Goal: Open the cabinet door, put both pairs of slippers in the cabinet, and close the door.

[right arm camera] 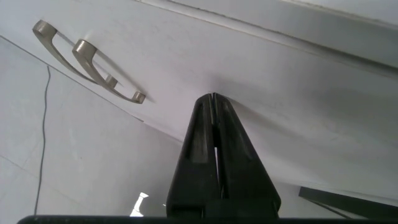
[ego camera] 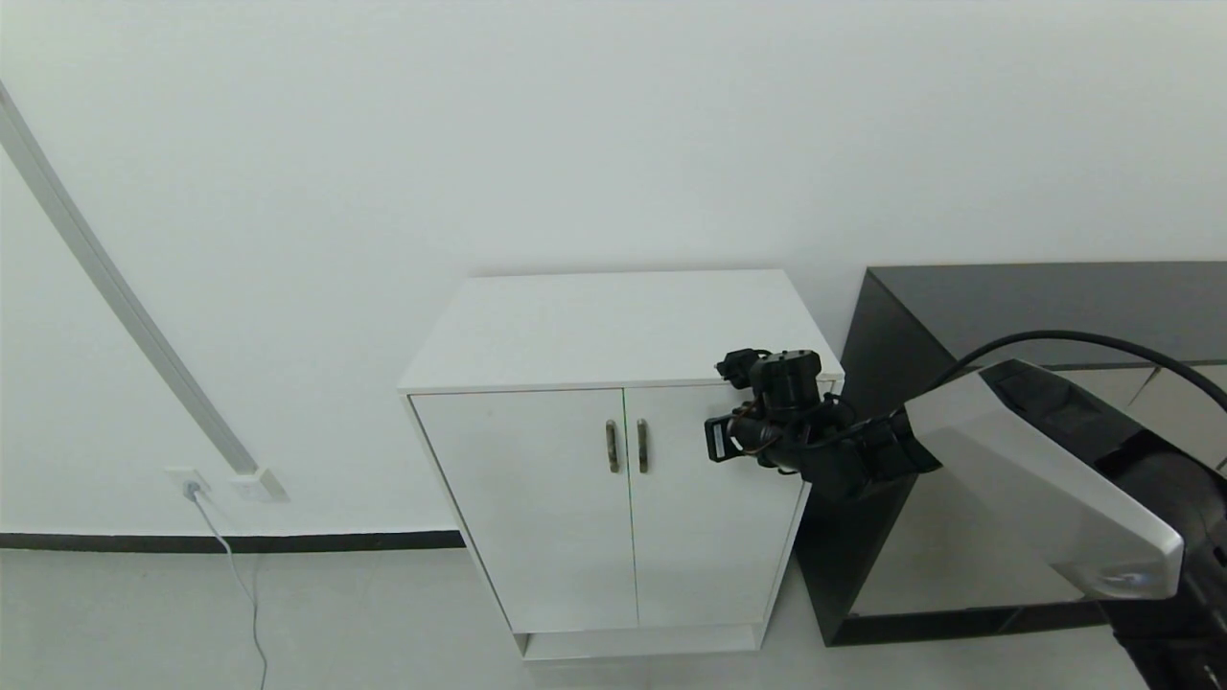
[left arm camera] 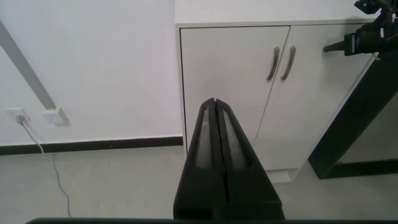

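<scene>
At the cabinet (ego camera: 537, 498) front, just right of its handles (ego camera: 627, 446), my R jaws are pressed together near the door; L jaws, also pressed together, sit farther back. Both doors shut.

A black skirting strip (ego camera: 230, 541) is running along the white wall (ego camera: 613, 125) above the pale floor (ego camera: 364, 623). Grey trunking (ego camera: 115, 287) is slanting down to two sockets (ego camera: 251, 487) (one holding a cable (ego camera: 213, 525)); a dark sideboard (ego camera: 1035, 297) is standing rightward.

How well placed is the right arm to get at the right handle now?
Probably yes: the right gripper is level with the right handle, with nothing between them. It is shut, so it must open first.
</scene>
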Tool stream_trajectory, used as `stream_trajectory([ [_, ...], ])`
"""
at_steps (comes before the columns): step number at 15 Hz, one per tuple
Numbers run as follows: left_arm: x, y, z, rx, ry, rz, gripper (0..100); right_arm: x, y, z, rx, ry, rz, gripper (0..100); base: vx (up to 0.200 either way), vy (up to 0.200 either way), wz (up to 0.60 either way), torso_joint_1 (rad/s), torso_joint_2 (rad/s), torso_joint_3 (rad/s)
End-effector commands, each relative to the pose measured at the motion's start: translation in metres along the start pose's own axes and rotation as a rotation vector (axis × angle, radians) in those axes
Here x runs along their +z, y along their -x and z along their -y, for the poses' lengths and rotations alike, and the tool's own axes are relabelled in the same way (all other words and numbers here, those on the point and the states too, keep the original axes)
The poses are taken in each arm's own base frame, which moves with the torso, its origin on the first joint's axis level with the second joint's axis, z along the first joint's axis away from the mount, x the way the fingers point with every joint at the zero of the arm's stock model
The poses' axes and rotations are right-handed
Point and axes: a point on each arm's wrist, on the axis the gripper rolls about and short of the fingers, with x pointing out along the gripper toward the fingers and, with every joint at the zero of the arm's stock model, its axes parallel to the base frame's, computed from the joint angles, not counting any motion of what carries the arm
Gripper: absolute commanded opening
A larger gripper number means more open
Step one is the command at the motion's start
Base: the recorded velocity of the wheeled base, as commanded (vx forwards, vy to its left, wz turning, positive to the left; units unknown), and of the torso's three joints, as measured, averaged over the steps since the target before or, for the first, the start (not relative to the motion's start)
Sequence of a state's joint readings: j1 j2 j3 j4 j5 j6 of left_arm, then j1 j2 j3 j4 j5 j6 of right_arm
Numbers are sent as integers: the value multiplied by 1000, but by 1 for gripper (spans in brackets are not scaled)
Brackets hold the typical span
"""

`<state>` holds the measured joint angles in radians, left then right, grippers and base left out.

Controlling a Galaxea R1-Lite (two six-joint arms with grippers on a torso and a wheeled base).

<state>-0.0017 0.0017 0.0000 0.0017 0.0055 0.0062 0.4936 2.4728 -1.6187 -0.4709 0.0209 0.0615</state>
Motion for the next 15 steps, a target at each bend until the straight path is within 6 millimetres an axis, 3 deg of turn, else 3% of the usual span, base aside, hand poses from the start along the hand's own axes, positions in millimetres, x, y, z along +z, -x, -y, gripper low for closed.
stream_trajectory([
  [1,0,0,0,1,0,0,0,1,0,0,0,0,4,0,0,0,0,0,0,0],
  [8,0,0,0,1,0,0,0,0,-1,2,-9,-3,3,0,0,0,0,0,0,0],
  [12,0,0,0,1,0,0,0,6,30,-9,6,2,-16,0,0,0,0,0,0,0],
  [15,0,0,0,1,0,0,0,11,63,-16,19,5,3,0,0,0,0,0,0,0],
])
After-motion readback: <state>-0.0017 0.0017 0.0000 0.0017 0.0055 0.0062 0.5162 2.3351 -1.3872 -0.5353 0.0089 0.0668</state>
